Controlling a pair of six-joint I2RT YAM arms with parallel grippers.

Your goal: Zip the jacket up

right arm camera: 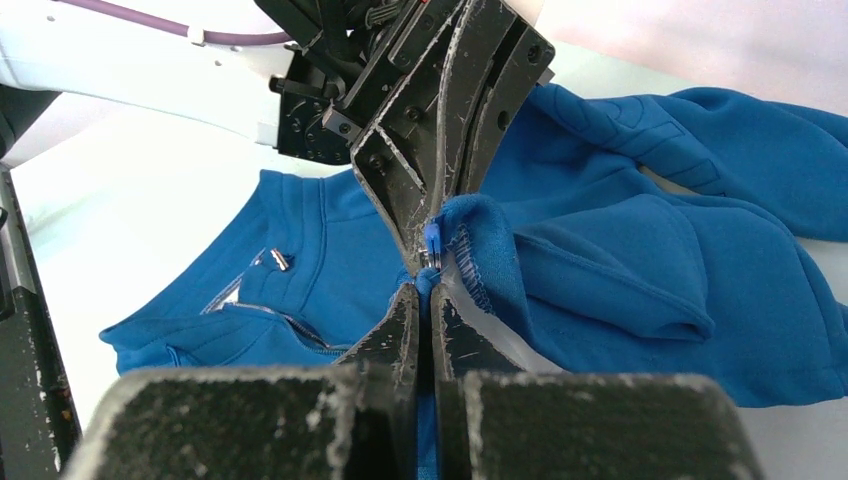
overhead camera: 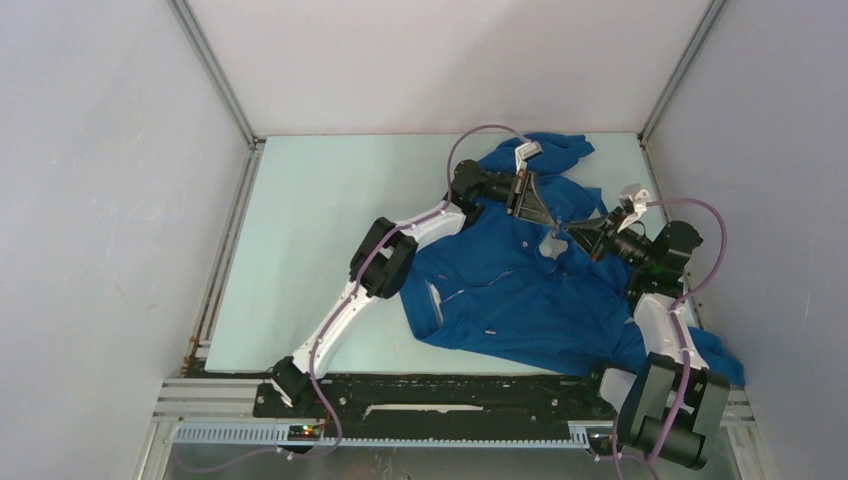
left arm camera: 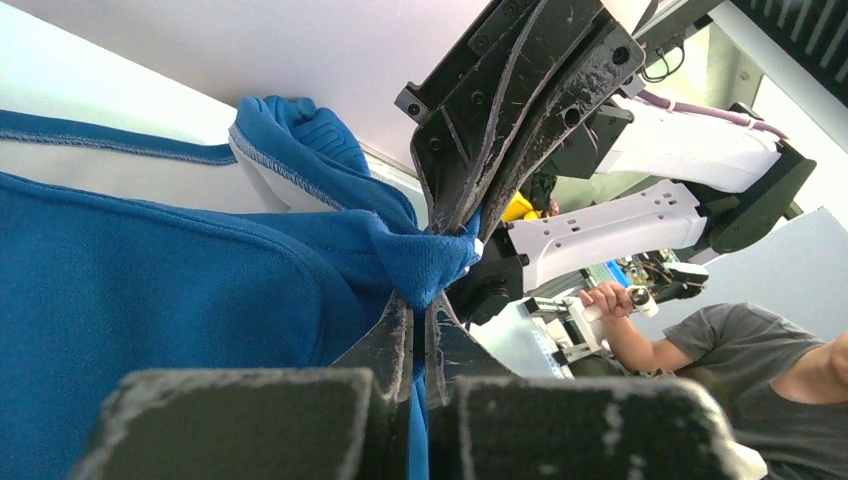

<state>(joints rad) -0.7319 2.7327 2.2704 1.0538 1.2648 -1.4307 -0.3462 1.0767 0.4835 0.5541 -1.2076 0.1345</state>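
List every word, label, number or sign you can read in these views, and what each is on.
No text can be read in any view.
The jacket shows no print or tag wording.
The bench clutter far off in the left wrist view is too small and blurred to show any text.

Jacket [overhead camera: 520,290]: royal blue throughout, plain, no print, w/ seams stitched in matching blue. Lining [right arm camera: 478,318] at the pinched edge is seen as pale, near-white. Snap [overhead camera: 490,331] is shown silvery. Small tab [right arm camera: 432,238]: brighter blue. Left gripper [right arm camera: 425,258] & right gripper [right arm camera: 427,292]: matt black, scuffed w/ grey-white scratches. Left arm [overhead camera: 340,320] is finished white w/ black joints. Cables [overhead camera: 480,130] purple. Table [overhead camera: 320,250] pale mint. Walls [overhead camera: 100,200] light grey.
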